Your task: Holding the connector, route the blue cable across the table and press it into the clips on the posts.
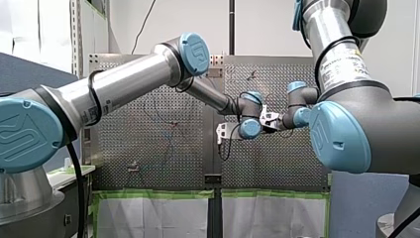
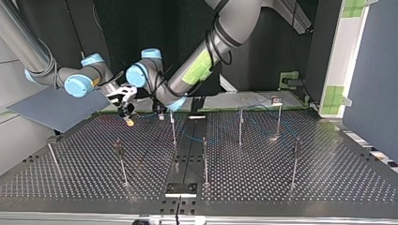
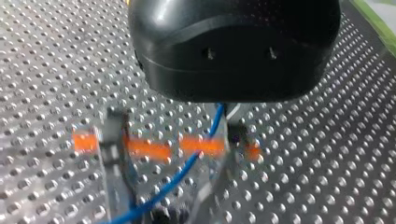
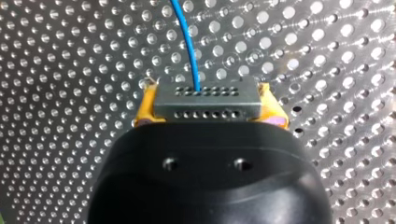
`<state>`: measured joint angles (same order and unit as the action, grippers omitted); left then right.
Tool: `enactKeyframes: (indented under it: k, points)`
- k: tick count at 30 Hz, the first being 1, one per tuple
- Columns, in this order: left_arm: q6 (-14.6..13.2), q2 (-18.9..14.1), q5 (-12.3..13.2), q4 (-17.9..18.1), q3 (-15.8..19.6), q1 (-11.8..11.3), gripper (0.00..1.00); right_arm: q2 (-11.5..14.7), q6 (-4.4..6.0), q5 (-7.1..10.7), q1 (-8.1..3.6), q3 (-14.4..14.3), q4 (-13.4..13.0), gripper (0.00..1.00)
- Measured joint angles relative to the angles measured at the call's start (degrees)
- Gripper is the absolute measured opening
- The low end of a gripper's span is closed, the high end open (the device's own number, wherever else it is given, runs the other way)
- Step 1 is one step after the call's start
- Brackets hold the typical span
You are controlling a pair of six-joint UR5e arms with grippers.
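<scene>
Between my right gripper's [image 4: 206, 106] jaws: connector [image 4: 205, 93], clenched tight.
Ahead: blue cable [image 4: 186, 42] runs off.
My left gripper [image 3: 173, 154]: released, cable between jaws.

Thin posts [image 2: 205, 161] dot table [image 2: 328, 187]; blue cable [image 4: 187, 44] strung among those at top view's right; open lanes between posts.

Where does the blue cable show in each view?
Front view: blue cable, faint, left of centre on the perforated table.
Top view: cable strung between the posts.
Left wrist view: cable between my left gripper's fingers.
Right wrist view: cable leaving the gripped connector.
Shared landmark: that table.
</scene>
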<state>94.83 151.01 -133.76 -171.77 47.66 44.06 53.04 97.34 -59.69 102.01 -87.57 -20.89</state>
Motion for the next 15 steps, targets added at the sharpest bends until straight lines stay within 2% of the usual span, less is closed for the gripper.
enactKeyframes:
  k: [7,15]
  points:
    - [2.02,-1.95,0.11,-0.11,-0.01,1.44,0.00,1.12,-0.01,-0.08,-0.33,0.10,0.20,0.00]
    - [2.47,-5.50,-0.14,-0.15,0.02,2.92,0.00,3.30,0.53,-0.11,-0.66,0.17,0.09,0.00]
